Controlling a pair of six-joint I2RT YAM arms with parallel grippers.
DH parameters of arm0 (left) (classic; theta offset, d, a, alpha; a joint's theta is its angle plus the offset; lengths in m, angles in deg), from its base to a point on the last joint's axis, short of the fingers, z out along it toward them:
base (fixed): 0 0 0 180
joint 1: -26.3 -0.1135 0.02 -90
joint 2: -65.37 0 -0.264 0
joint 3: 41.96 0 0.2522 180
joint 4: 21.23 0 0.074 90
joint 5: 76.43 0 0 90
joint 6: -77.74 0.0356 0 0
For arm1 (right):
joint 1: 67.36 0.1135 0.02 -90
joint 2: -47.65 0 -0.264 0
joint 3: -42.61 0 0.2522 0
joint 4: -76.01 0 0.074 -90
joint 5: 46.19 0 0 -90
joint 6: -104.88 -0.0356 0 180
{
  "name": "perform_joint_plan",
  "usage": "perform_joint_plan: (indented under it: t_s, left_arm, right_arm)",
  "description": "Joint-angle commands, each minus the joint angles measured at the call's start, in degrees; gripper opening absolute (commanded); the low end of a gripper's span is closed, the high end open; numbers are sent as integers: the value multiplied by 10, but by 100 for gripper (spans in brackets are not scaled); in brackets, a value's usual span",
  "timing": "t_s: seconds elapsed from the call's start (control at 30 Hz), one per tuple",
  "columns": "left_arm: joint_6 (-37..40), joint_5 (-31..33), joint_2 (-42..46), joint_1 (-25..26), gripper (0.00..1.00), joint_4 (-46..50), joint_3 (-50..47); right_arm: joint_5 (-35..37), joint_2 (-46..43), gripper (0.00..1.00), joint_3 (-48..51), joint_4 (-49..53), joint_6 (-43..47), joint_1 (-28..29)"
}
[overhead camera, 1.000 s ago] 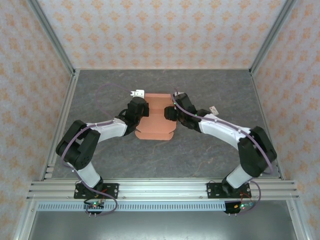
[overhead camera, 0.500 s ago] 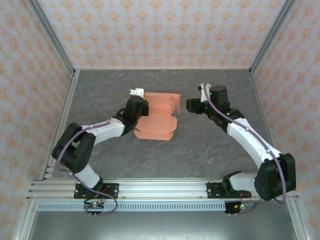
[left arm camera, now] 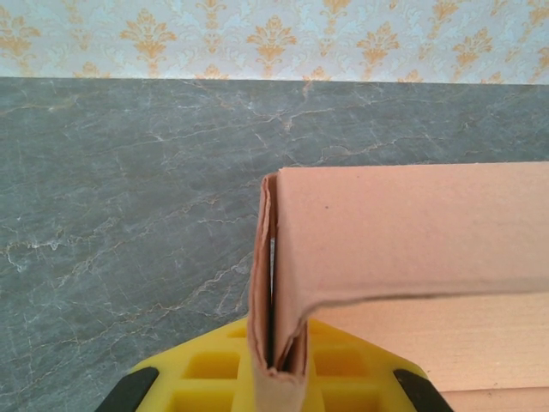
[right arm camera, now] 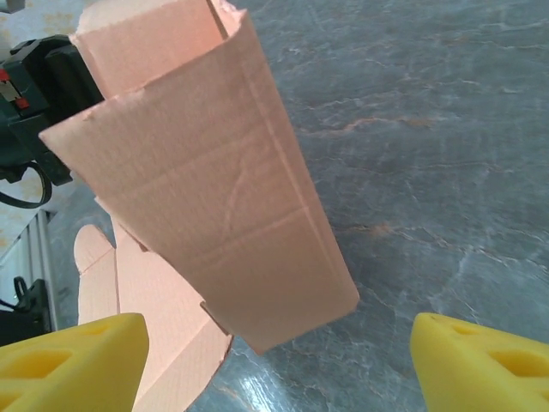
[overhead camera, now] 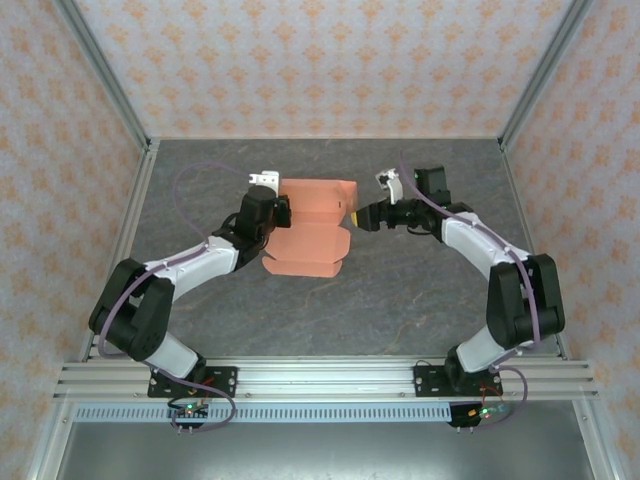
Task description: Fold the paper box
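Note:
The salmon-orange paper box [overhead camera: 308,238] lies mid-table, its base flat and its back panel raised upright. My left gripper [overhead camera: 271,207] is at the box's left end, shut on a folded double layer of card. In the left wrist view that card [left arm camera: 276,283] stands pinched between the yellow pads [left arm camera: 206,378], and the back panel [left arm camera: 412,232] runs off to the right. My right gripper [overhead camera: 363,216] is open at the box's right end. Its yellow fingertips [right arm camera: 73,360] stand wide apart on either side of the panel's hanging end flap [right arm camera: 223,197], not touching it.
The grey marbled tabletop [overhead camera: 420,290] is ringed by aluminium frame rails [overhead camera: 120,250] and patterned walls. My left arm's dark wrist [right arm camera: 43,77] sits just behind the box in the right wrist view. There is bare table to the right of the box and in front of it.
My right arm drew off to the right, then came back to the box's right end with its jaws wider. The back panel now stands upright. My left gripper kept its hold and shifted slightly.

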Motion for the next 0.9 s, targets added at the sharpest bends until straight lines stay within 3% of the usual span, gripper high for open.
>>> perform_joint_plan:
  t_s: [0.0,0.33,0.87]
  left_arm:
    - [-3,-7,23,-4,0,12,1]
    - [-2,-4,20,-4,0,15,6]
    - [-8,2,8,-4,0,25,22]
  right_arm:
    - [-45,18,82,-43,-22,27,9]
    - [-83,43,78,-92,32,62,21]
    - [-103,-22,74,-21,-1,46,14]
